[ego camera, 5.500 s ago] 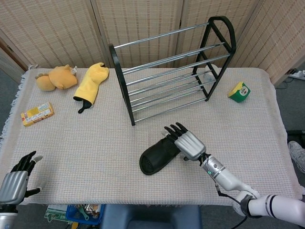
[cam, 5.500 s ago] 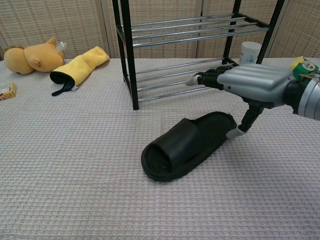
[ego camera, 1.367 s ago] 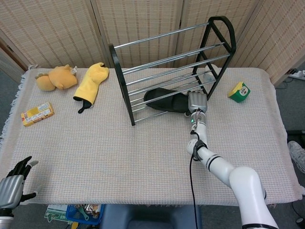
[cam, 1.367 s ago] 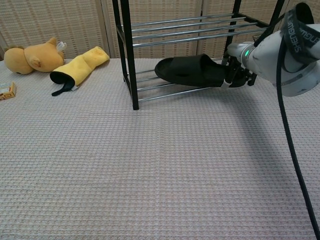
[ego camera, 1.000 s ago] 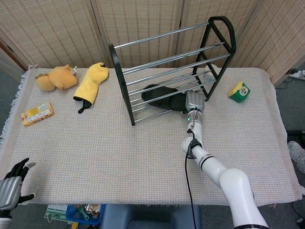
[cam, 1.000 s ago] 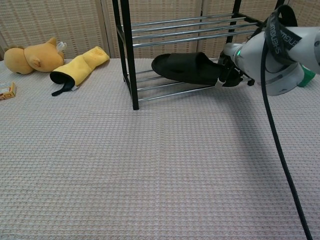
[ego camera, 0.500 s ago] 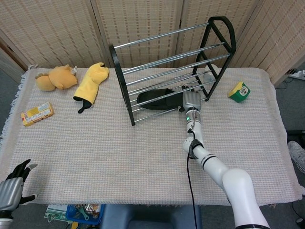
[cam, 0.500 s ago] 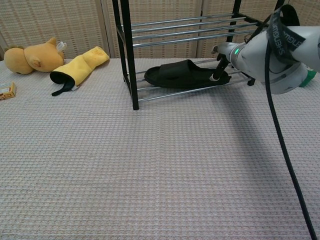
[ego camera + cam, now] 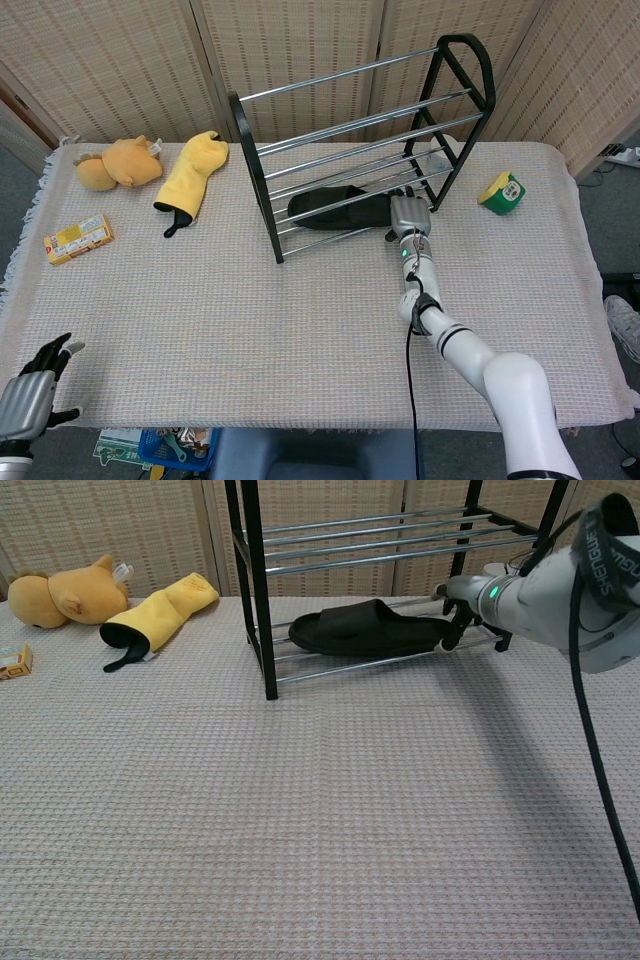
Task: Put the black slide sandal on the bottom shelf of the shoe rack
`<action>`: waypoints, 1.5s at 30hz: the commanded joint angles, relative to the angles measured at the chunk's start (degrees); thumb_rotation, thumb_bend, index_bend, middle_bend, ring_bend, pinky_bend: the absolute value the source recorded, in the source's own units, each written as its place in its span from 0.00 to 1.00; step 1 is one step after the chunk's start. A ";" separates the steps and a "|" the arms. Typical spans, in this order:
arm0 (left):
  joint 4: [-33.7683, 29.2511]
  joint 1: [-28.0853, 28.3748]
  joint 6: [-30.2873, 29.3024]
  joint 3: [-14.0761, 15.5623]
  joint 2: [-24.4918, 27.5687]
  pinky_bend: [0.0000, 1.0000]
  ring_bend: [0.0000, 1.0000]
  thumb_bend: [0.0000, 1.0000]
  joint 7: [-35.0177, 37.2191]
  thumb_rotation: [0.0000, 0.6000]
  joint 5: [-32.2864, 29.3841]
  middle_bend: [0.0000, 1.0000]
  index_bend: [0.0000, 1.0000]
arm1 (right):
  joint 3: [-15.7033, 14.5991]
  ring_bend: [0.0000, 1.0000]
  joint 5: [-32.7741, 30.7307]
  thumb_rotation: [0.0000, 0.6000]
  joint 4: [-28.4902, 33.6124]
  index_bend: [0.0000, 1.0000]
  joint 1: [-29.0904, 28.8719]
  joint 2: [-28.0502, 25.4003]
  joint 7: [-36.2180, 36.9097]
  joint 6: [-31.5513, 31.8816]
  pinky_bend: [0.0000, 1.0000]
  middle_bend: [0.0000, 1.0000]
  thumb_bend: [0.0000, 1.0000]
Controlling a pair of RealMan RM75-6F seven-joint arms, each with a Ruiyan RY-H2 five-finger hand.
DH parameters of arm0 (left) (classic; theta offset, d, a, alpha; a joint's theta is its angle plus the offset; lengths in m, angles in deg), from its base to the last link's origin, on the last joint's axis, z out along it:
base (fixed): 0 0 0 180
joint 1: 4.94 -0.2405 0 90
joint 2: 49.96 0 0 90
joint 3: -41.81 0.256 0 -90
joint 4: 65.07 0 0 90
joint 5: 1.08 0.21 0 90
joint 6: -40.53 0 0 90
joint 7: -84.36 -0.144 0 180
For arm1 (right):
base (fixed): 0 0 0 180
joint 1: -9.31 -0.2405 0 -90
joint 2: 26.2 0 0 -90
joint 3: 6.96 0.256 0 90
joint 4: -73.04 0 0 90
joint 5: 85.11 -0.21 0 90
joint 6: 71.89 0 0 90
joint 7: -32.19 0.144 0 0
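The black slide sandal (image 9: pixel 335 206) lies flat on the bottom rods of the black-framed shoe rack (image 9: pixel 255 150), toe toward the left. In the chest view the sandal (image 9: pixel 365 628) rests on the lowest shelf rods (image 9: pixel 340 665). My right hand (image 9: pixel 408 213) is at the sandal's heel end, just inside the rack's right side; its dark fingers (image 9: pixel 455 625) sit right at the heel's edge and no longer wrap it. My left hand (image 9: pixel 35 385) hangs off the table's near left corner, fingers spread, holding nothing.
A yellow plush toy (image 9: pixel 120 162) and a yellow glove (image 9: pixel 190 175) lie back left, with a small orange box (image 9: pixel 77 238) near the left edge. A green carton (image 9: pixel 501 192) sits right of the rack. A white cup (image 9: pixel 500 580) stands behind the rack's right end.
The right hand carried the sandal into the rack, set it down flat on the bottom rods, and has now slid right off the heel. The sandal stays put.
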 commanded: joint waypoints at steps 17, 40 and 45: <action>-0.42 -0.08 -0.36 0.20 -0.14 0.26 0.10 0.27 -0.09 1.00 0.85 0.08 0.20 | -6.34 0.08 6.66 1.00 13.35 0.00 5.71 -6.88 5.41 1.28 0.19 0.17 0.31; -0.81 0.17 -0.24 0.15 -0.19 0.26 0.10 0.27 -0.41 1.00 1.09 0.08 0.20 | -11.58 0.08 19.95 1.00 29.74 0.00 8.89 -15.15 14.64 6.14 0.19 0.17 0.31; -0.78 0.11 -0.18 0.21 -0.24 0.26 0.10 0.27 -0.48 1.00 0.96 0.08 0.20 | -11.44 0.08 18.51 1.00 25.91 0.00 7.75 -14.68 14.18 6.87 0.19 0.17 0.31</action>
